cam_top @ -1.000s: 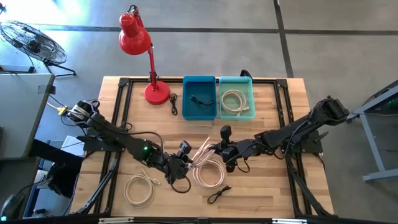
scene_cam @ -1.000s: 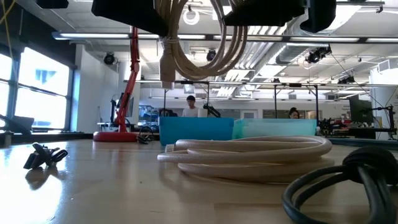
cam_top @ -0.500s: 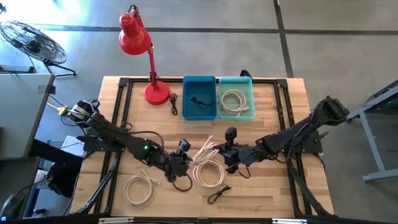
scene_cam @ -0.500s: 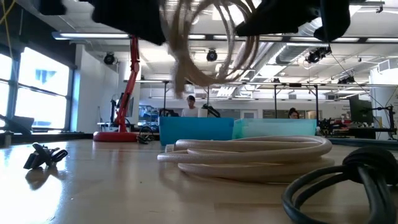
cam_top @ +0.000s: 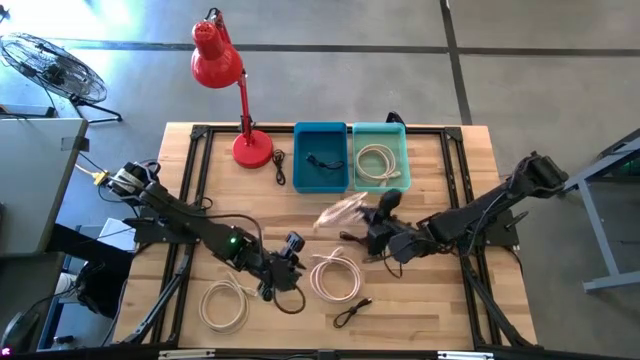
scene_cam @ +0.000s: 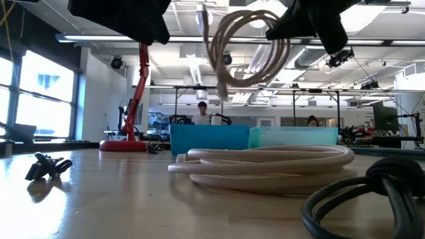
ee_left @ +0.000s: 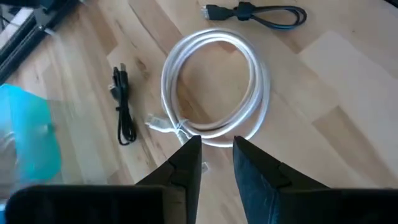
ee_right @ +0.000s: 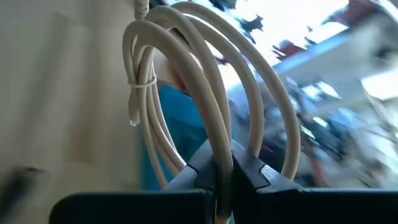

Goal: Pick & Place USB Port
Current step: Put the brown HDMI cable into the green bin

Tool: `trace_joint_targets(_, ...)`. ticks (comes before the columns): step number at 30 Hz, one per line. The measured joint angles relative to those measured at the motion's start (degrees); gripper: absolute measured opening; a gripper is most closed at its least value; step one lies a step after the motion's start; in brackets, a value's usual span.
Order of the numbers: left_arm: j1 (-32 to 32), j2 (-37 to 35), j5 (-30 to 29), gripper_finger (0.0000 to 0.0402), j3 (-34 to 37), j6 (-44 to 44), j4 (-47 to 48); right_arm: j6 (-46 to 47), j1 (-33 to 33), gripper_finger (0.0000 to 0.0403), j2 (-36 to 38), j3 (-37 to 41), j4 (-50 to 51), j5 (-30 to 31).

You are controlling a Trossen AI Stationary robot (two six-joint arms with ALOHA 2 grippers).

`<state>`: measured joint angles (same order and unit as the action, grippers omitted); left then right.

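Note:
A coiled cream USB cable [cam_top: 341,212] hangs in the air in front of the bins, with my right gripper [cam_top: 368,224] shut on it. It shows high up in the low view as loops [scene_cam: 246,50]. A second cream coil [cam_top: 337,278] lies flat on the wooden table. My left gripper [cam_top: 292,264] hovers at that coil's left side. Its fingers [ee_left: 186,158] stand a little apart with nothing between them, over the coil's near rim [ee_left: 214,134]. My right gripper pinches several strands of the coil together at one spot on its rim [ee_right: 222,163], between its two fingers. The fingers come nearly level from the table's right side. The coil is lifted clear of the table and stands out beyond the fingertips, with its tied plug end [ee_right: 133,102] free.
A blue bin [cam_top: 320,157] and a teal bin [cam_top: 380,155], the teal one holding a cream coil, stand at the far edge. A red lamp [cam_top: 245,140] stands to their left. Another pale coil [cam_top: 223,305] and black cables [cam_top: 352,313] [ee_left: 121,106] lie on the table.
My right gripper has carried the cream coil up and toward the table's far edge and the bins. Its wrist has turned from a slant to nearly level. The coil has swung from hanging below the fingers to standing out in front of them.

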<state>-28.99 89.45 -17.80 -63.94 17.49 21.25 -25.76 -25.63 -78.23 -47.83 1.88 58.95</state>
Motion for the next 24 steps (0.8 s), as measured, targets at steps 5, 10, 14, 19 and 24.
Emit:
trace_joint_targets(5, 0.0, 0.0, 0.5, 0.0087, 0.0, 0.0, 0.0, 0.6, 2.7, 0.0008, 6.7, -0.1, 5.3, 9.5)
trace_joint_targets(10, 0.0, 0.0, 0.8, 0.0088, 0.0, 0.0, 0.0, 10.5, 10.9, 0.0008, 13.3, -0.1, 11.7, 3.4)
trace_joint_targets(14, 0.1, 0.0, 0.8, 0.0088, 0.0, 0.0, 0.0, 22.3, 20.5, 0.0008, 16.7, -0.1, 21.1, -9.2)
trace_joint_targets(19, 0.1, 0.0, 0.9, 0.0088, 0.0, 0.0, 0.0, 30.1, 31.2, 0.0008, 16.2, -0.1, 31.2, -20.2)
trace_joint_targets(24, 0.1, 0.0, 0.9, 0.0088, 0.0, 0.0, 0.4, 30.9, 38.1, 0.0008, 13.8, -0.1, 33.6, -25.4)
